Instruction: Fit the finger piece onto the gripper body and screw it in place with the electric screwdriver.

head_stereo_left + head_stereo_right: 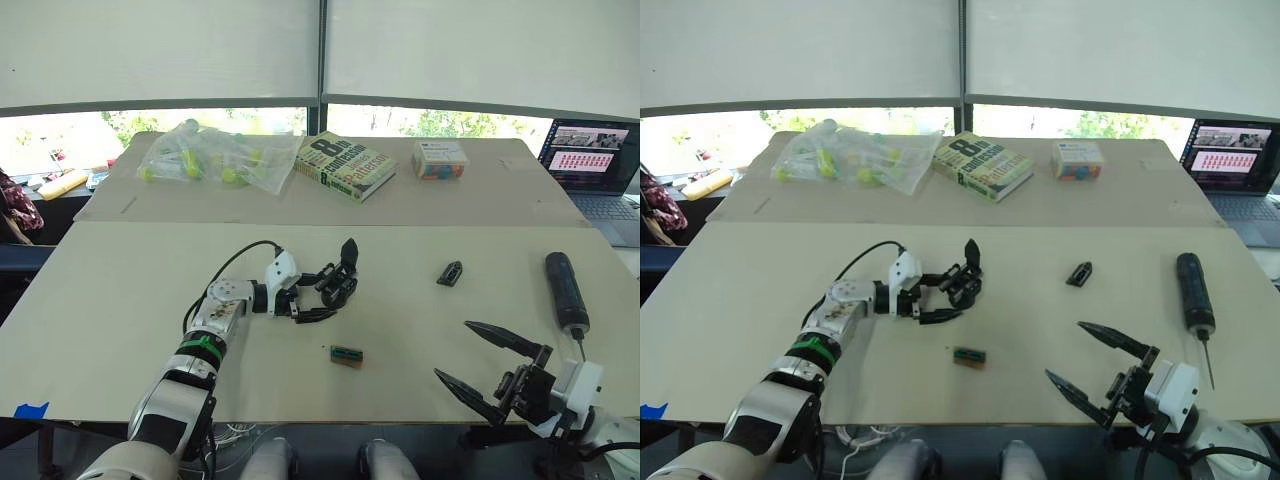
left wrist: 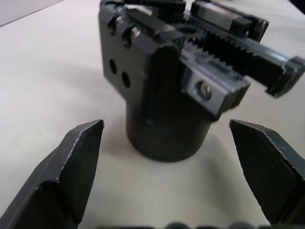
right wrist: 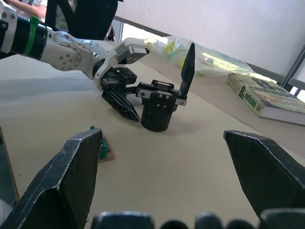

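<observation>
Gripper body (image 1: 338,283) is stood mid-worktop, bracketed by the left gripper (image 1: 322,292), jaws spread, nothing pinched. It looks rigid and bottom-heavy; the round base is judged the best hold. Finger piece (image 1: 449,273) is lying toward the right edge: small, light, hard, likely easily flicked. Electric screwdriver (image 1: 564,288) is lying near the right edge and may roll. Right gripper (image 1: 488,369) is hovering at the near edge, jaws spread, empty. Worktop (image 1: 120,290) is matte and pale; blinds are drawn over the windows.
</observation>
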`<state>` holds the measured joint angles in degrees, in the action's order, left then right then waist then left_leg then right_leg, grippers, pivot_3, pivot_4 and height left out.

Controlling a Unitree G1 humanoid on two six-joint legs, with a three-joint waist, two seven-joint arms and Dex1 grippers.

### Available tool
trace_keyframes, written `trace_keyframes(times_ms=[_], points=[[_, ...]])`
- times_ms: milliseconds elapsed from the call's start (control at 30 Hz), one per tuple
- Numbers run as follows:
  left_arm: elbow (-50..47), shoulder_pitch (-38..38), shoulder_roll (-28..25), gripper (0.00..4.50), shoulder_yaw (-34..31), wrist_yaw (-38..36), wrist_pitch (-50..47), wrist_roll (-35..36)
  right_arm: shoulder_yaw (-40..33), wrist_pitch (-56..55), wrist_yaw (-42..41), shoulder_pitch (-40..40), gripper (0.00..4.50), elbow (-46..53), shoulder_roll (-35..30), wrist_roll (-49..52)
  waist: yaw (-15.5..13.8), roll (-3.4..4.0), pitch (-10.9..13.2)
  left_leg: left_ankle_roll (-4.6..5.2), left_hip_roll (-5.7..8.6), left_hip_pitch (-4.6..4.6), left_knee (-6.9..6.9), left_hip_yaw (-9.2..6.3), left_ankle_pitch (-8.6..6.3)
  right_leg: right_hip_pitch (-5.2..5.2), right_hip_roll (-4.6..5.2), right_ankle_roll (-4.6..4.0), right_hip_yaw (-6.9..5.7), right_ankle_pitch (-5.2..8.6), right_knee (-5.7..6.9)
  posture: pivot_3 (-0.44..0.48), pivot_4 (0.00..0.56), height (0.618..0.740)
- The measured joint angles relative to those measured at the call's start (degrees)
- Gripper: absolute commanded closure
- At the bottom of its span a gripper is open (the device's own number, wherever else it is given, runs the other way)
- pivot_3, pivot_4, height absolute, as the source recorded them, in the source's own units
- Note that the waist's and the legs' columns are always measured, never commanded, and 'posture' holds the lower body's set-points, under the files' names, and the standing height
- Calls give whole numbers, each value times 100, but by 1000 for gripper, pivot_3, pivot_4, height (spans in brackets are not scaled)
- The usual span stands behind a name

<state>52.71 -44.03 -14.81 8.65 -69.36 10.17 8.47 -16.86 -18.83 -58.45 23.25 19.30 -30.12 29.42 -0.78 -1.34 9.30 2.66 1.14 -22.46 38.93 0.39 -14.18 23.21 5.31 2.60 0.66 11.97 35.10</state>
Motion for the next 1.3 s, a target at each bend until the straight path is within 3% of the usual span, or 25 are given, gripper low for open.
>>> trace_keyframes(times_ms=[100, 200, 333, 433, 567, 700, 833, 1167, 1233, 1300], points=[[235, -125, 73, 872, -16, 26, 144, -68, 6, -31, 21, 62, 0, 16, 34, -16, 4, 0, 0, 1, -1, 0, 0, 0, -1, 0, -1, 2, 0, 1, 1, 0, 150, 740], [272, -118, 85, 2223, -54, 3, 281, -125, 6, -58, 73, 134, 0, 44, 51, -59, 13, 0, 0, 1, -4, 1, -1, 0, -1, 1, -4, 1, 0, 0, 2, 0, 150, 740], [-82, 130, 89, 2221, -122, 164, 288, -139, 10, -82, 115, 201, 0, 48, 67, -114, 19, 0, 0, 1, -5, 1, -2, -1, -1, 2, -2, 1, 1, 0, 2, 0, 150, 740], [-975, 639, 163, 2221, -236, 561, -162, -75, 10, -111, 117, 228, 0, 49, 80, -115, 20, 0, 0, 2, -7, 0, -2, -1, -2, 4, 0, 1, 3, 0, 2, 0, 150, 740], [-2682, 1589, 420, 2221, -208, 1656, -980, -187, 8, -164, 111, 228, 0, 47, 88, -112, 2, 1, 0, 3, -5, -3, -2, -1, -3, 6, 10, 2, 8, 0, 3, 0, 150, 740], [-3739, 2096, 654, 2221, -46, 2518, -1778, -377, 8, -193, 91, 205, 0, 40, 73, -105, -13, 1, 0, 3, -5, -2, -1, -2, -3, 5, 10, 2, 7, -1, 2, 0, 150, 740], [-4121, 2332, 745, 2221, 91, 3082, -1922, -584, 8, -193, 3, 128, 0, 26, -1, -89, -10, 1, 0, 3, -5, -1, -2, -2, -3, 5, 9, 2, 7, -1, 1, 0, 150, 740], [-4262, 2418, 712, 2221, 374, 3260, -1905, -646, 43, -170, -20, -119, 0, -19, -39, -4, -38, 3, -1, 3, -3, 1, -2, -2, -3, 1, 11, 2, 6, -1, -2, 0, 150, 740], [-4261, 2415, 675, 1167, 373, 3256, -1913, -622, 45, -135, -17, -162, 0, -19, -41, -4, -33, 3, -1, 3, -4, 3, -2, -2, -3, 0, 10, 2, 7, -1, -2, 0, 150, 740], [-4261, 2414, 629, 464, 373, 3235, -1917, -613, 49, -86, -13, -175, 0, -20, -44, -4, -31, 4, -1, 3, -3, 4, -2, -2, -3, 0, 10, 1, 6, 0, -2, 0, 150, 740]])
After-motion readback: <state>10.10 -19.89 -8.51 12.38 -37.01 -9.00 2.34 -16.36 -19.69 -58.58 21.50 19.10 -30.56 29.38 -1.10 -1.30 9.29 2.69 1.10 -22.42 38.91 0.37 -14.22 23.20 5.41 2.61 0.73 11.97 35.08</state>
